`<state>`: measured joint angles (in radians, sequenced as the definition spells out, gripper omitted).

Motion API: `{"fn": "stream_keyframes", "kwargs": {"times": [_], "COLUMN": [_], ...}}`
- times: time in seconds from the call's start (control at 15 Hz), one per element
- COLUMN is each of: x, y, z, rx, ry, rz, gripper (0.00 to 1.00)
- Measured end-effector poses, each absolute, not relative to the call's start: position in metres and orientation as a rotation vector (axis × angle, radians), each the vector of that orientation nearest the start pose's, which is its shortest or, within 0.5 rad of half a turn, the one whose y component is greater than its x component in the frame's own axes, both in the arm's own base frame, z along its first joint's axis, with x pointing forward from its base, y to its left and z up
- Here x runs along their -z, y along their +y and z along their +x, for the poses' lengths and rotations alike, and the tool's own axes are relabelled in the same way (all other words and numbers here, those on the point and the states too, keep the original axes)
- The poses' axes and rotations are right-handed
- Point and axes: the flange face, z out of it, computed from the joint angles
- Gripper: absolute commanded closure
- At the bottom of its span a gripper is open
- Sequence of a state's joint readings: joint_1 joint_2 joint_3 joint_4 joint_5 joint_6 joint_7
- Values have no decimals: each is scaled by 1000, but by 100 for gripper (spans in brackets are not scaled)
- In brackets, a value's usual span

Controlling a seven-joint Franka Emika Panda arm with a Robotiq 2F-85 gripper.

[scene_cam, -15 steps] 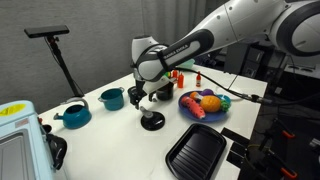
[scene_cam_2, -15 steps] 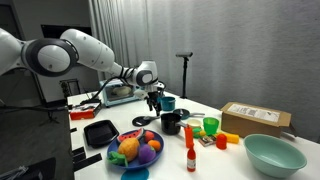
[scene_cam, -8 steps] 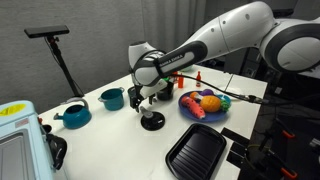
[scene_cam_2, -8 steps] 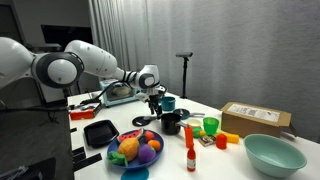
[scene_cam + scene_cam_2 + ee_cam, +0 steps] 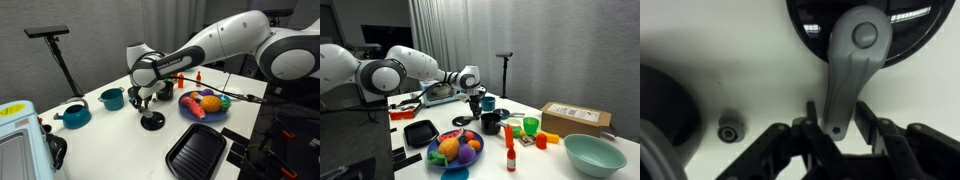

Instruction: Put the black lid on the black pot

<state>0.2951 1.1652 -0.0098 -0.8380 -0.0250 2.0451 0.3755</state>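
Note:
The black pot (image 5: 165,92) (image 5: 492,122) stands on the white table between the teal cookware and the fruit plate. In the wrist view the black lid is a round black shape (image 5: 910,35) at the top, with a flat grey handle (image 5: 845,75) reaching down between my fingers. My gripper (image 5: 835,105) (image 5: 149,103) (image 5: 475,108) hangs low beside the pot and straddles the handle's holed tip. The jaws are narrowed, with thin gaps on both sides, so they are open. The black lid lies on the table right under my gripper. A dark round shape (image 5: 658,110) at the wrist view's left edge is cut off.
A teal pot and a teal kettle stand near the gripper, and a blue plate of toy fruit (image 5: 205,103) sits on its other side. A black grill pan (image 5: 195,150) lies at the table's edge. Red bottles (image 5: 510,155), a green cup (image 5: 530,125), a teal bowl (image 5: 592,153) and a box (image 5: 575,120) stand further off.
The jaws have drawn in from wide open to a narrow gap around the grey handle. The arm's upper links have shifted a little. The pot has not moved.

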Motion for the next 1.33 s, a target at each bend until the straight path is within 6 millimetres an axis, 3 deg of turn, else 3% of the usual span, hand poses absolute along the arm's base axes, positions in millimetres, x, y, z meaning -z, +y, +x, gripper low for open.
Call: {"fn": "stream_keyframes", "kwargs": {"times": [0.13, 0.33, 0.6, 0.73, 1.07, 1.33], "x": [-196, -214, -260, -291, -362, -382], "y": [227, 227, 224, 213, 151, 75], "z": [765, 765, 770, 777, 796, 802], "rx": [49, 2, 12, 92, 275, 273], "ry": [116, 116, 126, 151, 347, 700], "rz": [-3162, -3173, -3181, -3192, -3181, -3135], "gripper": [96, 93, 93, 93, 93, 93]}}
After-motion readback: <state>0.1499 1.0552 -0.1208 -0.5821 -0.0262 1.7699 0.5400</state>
